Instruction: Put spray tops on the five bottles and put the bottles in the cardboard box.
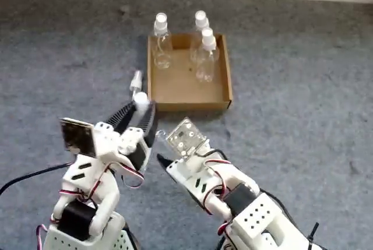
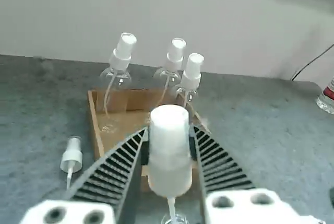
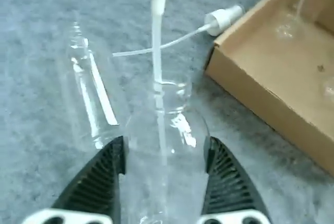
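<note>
My left gripper (image 2: 169,130) is shut on a white spray top (image 2: 168,153), whose thin tube (image 3: 156,36) hangs down into the neck of a clear bottle (image 3: 164,140). My right gripper (image 3: 166,148) is shut on that bottle and holds it upright. In the high view the left gripper (image 1: 141,105) and right gripper (image 1: 162,145) meet just in front of the cardboard box (image 1: 189,105). Three capped bottles (image 1: 162,46) (image 1: 201,34) (image 1: 207,57) stand in the box. A loose spray top (image 1: 136,80) lies left of the box, and an uncapped bottle (image 3: 88,93) lies on the carpet.
Grey carpet covers the table all round. The box's front half (image 2: 112,130) holds no bottles. A pale wall runs behind the box. Cables trail from both arm bases at the near edge.
</note>
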{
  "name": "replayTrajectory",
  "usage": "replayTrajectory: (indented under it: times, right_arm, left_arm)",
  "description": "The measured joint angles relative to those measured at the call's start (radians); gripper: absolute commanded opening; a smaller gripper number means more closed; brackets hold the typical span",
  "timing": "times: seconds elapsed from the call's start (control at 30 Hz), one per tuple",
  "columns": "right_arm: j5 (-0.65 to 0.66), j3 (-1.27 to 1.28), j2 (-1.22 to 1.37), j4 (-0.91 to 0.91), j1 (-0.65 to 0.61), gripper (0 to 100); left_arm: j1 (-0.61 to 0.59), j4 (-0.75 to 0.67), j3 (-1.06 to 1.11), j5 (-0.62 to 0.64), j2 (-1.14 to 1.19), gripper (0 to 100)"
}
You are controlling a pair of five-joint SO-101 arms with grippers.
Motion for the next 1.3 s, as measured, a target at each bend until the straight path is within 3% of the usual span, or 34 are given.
replayTrajectory:
  times: [0.77, 0.97, 1.3]
  right_arm:
    - [-0.009, -0.124, -0.006, 0.002, 0.017, 0.4]
    - [-0.009, -0.124, -0.006, 0.003, 0.021, 0.4]
    - [-0.009, -0.149, -0.040, 0.006, 0.025, 0.4]
  left_arm:
    - [0.026, -0.003, 0.031, -0.011, -0.009, 0]
    - [0.124, -0.011, 0.057, -0.018, -0.006, 0]
    - [0.129, -0.020, 0.057, -0.018, -0.006, 1]
